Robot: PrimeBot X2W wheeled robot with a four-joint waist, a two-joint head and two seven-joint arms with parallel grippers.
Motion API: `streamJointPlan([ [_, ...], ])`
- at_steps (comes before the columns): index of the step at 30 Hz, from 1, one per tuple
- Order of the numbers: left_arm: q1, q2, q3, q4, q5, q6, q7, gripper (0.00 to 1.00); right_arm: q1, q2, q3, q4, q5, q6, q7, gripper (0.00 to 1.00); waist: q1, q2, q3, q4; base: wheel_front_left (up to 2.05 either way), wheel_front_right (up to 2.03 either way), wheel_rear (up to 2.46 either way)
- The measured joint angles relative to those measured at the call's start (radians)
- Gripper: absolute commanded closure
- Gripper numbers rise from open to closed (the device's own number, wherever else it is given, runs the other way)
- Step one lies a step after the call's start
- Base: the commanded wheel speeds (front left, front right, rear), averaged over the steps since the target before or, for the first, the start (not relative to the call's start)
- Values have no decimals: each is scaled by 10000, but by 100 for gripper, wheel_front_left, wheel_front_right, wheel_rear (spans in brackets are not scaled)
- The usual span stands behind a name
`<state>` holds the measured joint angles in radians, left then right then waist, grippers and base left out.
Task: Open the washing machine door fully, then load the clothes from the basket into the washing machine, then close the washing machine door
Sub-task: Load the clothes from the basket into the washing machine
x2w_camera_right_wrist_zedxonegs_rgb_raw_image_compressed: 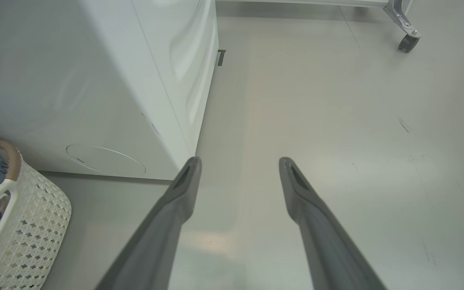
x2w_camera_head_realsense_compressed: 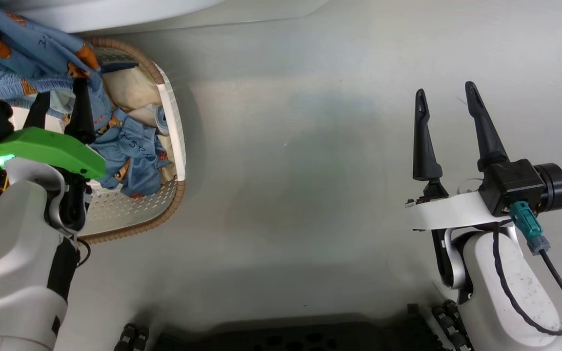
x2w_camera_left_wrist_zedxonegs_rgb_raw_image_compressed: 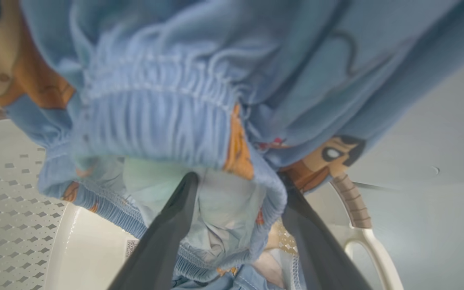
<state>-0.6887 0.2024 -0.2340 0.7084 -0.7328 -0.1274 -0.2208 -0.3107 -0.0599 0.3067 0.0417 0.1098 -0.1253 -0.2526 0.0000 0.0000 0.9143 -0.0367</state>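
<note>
Blue printed clothes heaped in basket at upper left of head view, none seen loaded. Left gripper down among them, jaws wide apart with a gathered waistband between, not clamped as far as visible. Right gripper at right over bare floor, jaws apart, holding nothing. White washer at upper left of right wrist view, near basket; cannot tell whether door opened. Judged early in loading: first grab pending, then carrying every piece over, then shutting door.
</note>
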Motion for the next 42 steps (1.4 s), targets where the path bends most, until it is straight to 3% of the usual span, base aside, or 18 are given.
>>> streamJointPlan([
  [19,-1168,472,-314,982,-784,0,217,0,-70,4,-15,-165,-98,0,0,0,0,0,383,-184,0,0,0],
  [20,-1185,474,-311,1041,-857,0,217,6,-70,4,-21,-174,-100,0,0,0,0,0,386,-187,0,0,0],
  [21,-1209,474,-291,1126,-968,0,217,28,-70,4,-25,-184,-111,0,0,0,0,0,388,-189,0,0,0],
  [22,-1237,476,-293,1191,-1106,0,217,60,-70,4,-27,-192,-142,0,0,0,0,0,388,-191,0,0,0],
  [23,-1273,477,-297,1221,-1177,0,217,100,-71,4,-27,-194,-153,0,0,0,0,0,387,-193,0,0,0],
  [34,-1337,506,-1095,1298,-1112,0,-25,100,-90,4,-188,-192,-163,-2,0,0,0,0,177,-61,0,0,0],
  [42,-498,407,-1705,1225,-1095,0,-226,100,-138,2,-263,-21,-161,-2,0,0,0,0,-289,184,0,0,0],
])
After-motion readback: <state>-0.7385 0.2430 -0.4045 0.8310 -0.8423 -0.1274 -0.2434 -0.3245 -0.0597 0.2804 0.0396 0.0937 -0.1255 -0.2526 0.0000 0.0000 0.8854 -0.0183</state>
